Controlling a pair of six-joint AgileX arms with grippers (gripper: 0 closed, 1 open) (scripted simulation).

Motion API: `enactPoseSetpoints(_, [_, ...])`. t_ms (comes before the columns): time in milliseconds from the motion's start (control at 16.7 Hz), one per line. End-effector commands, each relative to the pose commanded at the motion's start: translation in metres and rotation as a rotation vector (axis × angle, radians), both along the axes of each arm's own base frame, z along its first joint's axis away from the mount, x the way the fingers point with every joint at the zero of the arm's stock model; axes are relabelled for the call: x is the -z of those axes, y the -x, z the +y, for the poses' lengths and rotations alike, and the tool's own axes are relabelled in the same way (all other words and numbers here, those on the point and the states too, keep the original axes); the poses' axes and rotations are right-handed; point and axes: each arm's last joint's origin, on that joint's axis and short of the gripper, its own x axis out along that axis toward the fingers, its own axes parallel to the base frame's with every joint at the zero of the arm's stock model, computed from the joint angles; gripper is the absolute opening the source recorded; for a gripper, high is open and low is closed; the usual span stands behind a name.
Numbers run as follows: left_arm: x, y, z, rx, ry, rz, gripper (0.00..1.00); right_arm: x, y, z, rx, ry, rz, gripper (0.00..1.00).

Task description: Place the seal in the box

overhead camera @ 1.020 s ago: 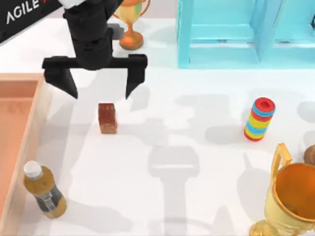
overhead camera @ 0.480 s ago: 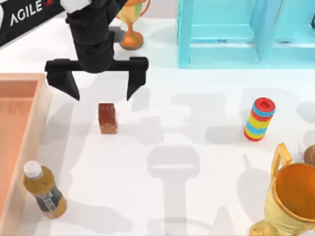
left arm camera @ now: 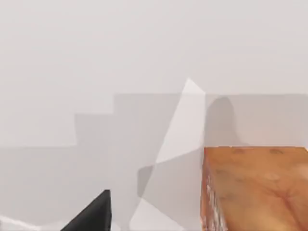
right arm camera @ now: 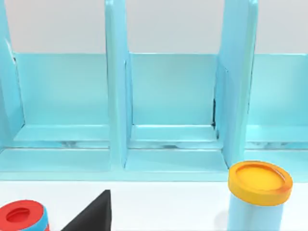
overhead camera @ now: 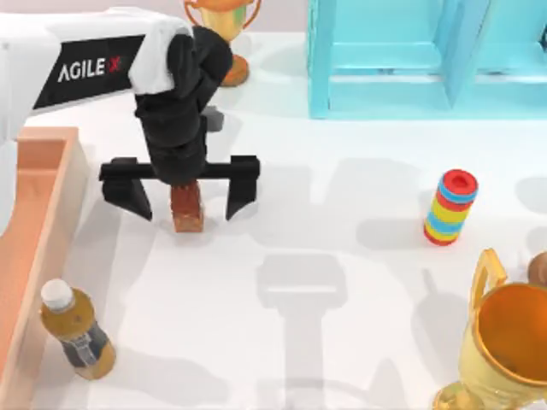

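The seal (overhead camera: 187, 212) is a small reddish-brown block standing on the white table, left of centre. My left gripper (overhead camera: 185, 198) is low over it and open, with one black finger (overhead camera: 128, 192) on each side and a clear gap to the block. The wrist hides the seal's top. In the left wrist view the seal (left arm camera: 255, 190) is close up beside one fingertip (left arm camera: 91, 217). The box (overhead camera: 38, 231), a wooden tray with tan walls, lies at the table's left edge. My right arm is parked, one fingertip (right arm camera: 91, 216) showing before the shelf.
A juice bottle (overhead camera: 77, 333) stands by the box's front corner. A striped cylinder (overhead camera: 450, 207) is at the right, a gold trophy (overhead camera: 504, 342) front right, an orange trophy (overhead camera: 224, 34) at the back. The turquoise shelf (overhead camera: 427, 60) spans back right, a yellow-lidded can (right arm camera: 260, 192) before it.
My left gripper has moved forward and down from behind the seal and now straddles it, still open. The seal has not moved.
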Motion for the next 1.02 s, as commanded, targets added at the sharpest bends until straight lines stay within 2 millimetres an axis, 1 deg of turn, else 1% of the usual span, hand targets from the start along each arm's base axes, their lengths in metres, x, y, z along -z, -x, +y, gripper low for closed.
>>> enactPoseSetpoints(240, [0.0022,0.0004,0.0002,0.000,0.000,0.001,1.00,0.0000,0.0000,0.0000,0.000,0.000,0.000,1.00])
enactPoseSetpoints(1020, [0.0022,0.0004,0.0002,0.000,0.000,0.001,0.02,0.0000,0.0000,0.0000,0.000,0.000,0.000,1.00])
